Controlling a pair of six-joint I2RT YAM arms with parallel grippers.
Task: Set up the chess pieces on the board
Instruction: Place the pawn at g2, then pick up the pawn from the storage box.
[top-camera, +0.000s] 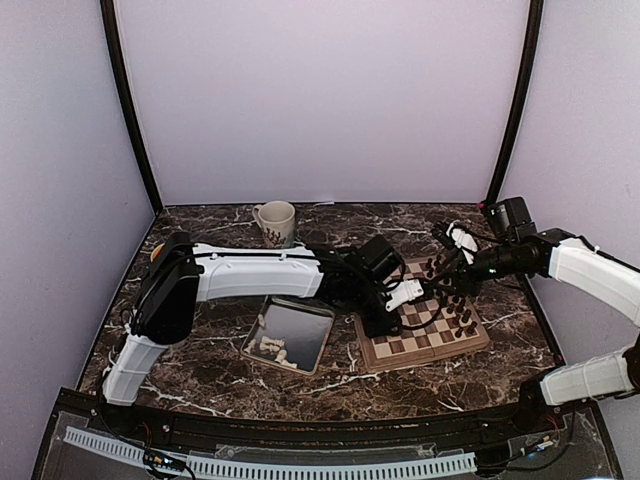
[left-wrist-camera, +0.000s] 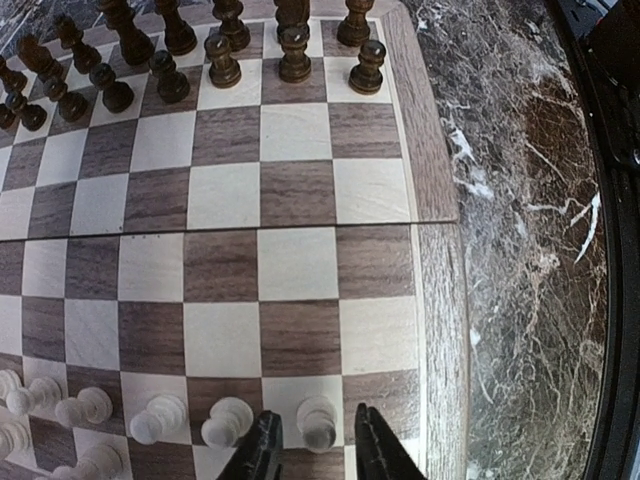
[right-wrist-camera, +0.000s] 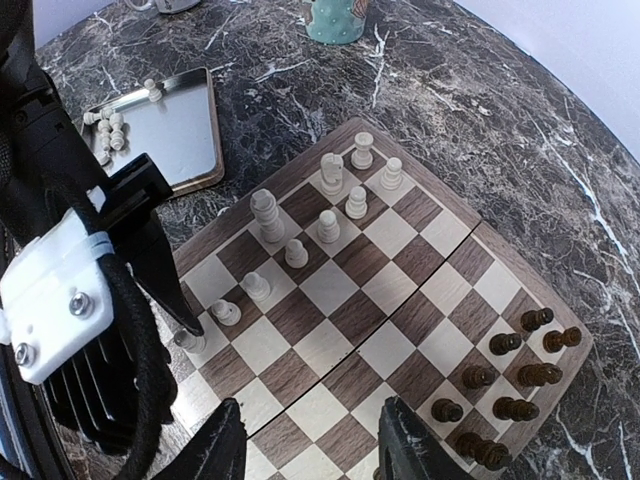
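Observation:
The board (top-camera: 425, 335) lies right of centre, and my left gripper (top-camera: 383, 320) reaches down to its near-left corner. In the left wrist view this gripper (left-wrist-camera: 318, 413) stands open around a cream pawn (left-wrist-camera: 318, 424) upright on a light square, with a small gap on each side. More cream chess pieces (left-wrist-camera: 160, 415) line the same row. My right gripper (right-wrist-camera: 308, 410) hovers open above the board (right-wrist-camera: 370, 300), holding nothing. Several cream pieces (right-wrist-camera: 325, 225) stand at its far end.
Dark brown pieces (right-wrist-camera: 510, 380) fill the board's other end (left-wrist-camera: 220, 60). A silver tray (top-camera: 300, 325) left of the board holds several loose cream pieces (top-camera: 275, 350). A mug (top-camera: 275, 222) stands at the back. The left arm's wrist (right-wrist-camera: 60, 300) crowds the right wrist view.

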